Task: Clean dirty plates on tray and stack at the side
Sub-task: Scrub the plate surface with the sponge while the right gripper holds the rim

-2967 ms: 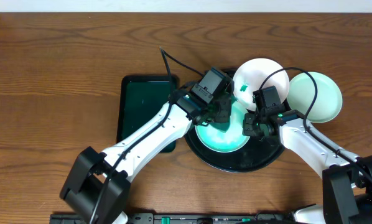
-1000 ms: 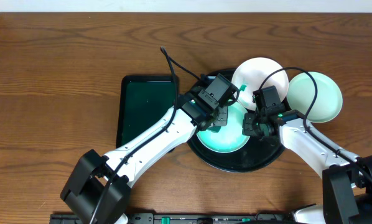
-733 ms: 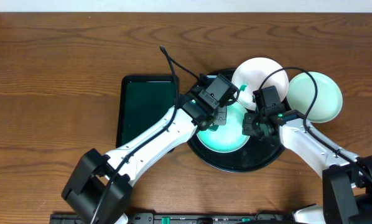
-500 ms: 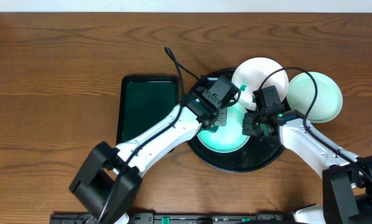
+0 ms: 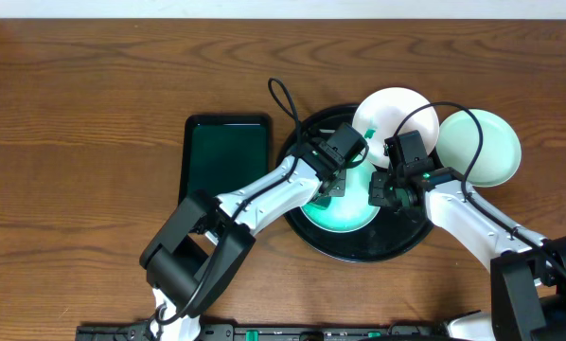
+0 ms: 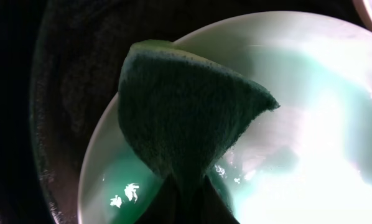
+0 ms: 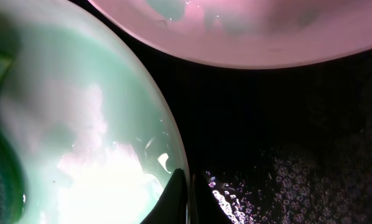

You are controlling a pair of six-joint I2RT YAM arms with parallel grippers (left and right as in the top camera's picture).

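The brown wooden table (image 5: 94,85) holds a round black tray (image 5: 359,248). A green tray (image 5: 217,156) lies just beside it. One pale plate (image 5: 496,152) sits on the wood.

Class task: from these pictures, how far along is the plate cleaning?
Done, apparently: one plate sits off the tray, on the table. In hand: left gripper holds the sponge over the front plate; right gripper pinches its rim, jaws shut. Left: the smudged back plate, then stacking.

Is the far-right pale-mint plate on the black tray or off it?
Off: the plate sits on the wooden table, to the right of the tray.
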